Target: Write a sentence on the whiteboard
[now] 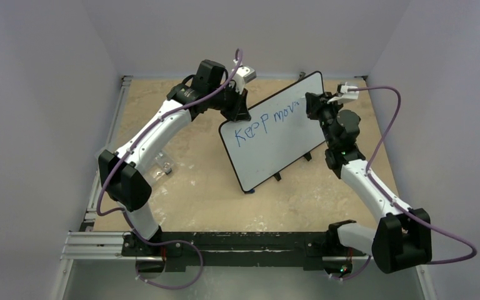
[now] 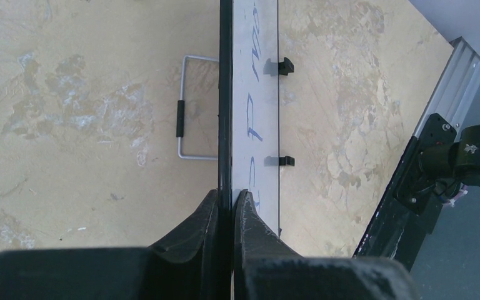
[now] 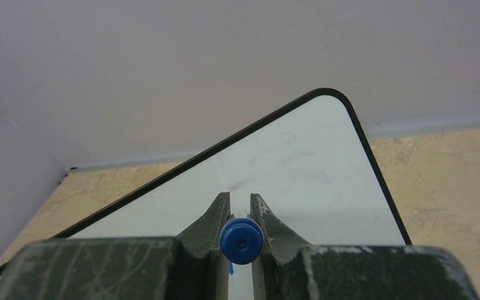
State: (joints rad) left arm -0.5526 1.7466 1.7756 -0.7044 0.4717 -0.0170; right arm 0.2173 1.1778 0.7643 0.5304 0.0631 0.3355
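Note:
The whiteboard (image 1: pixel 275 134) stands tilted on the tan table, propped on its small black feet (image 2: pixel 285 65). Blue letters of the sentence (image 1: pixel 269 122) read "Keep mov" across its face. My left gripper (image 1: pixel 240 112) is shut on the board's black rim at the upper left edge; in the left wrist view both fingers (image 2: pixel 250 219) clamp the rim, with the board (image 2: pixel 262 94) seen edge-on. My right gripper (image 1: pixel 315 105) is at the end of the writing, shut on a blue marker (image 3: pixel 241 240), whose round blue end shows between the jaws over the white board (image 3: pixel 300 169).
A small clear object (image 1: pixel 164 165) lies on the table to the board's left. A wire loop stand (image 2: pixel 187 106) sticks out behind the board. An aluminium rail (image 1: pixel 100 240) runs along the near edge by the arm bases. Pale walls close in on three sides.

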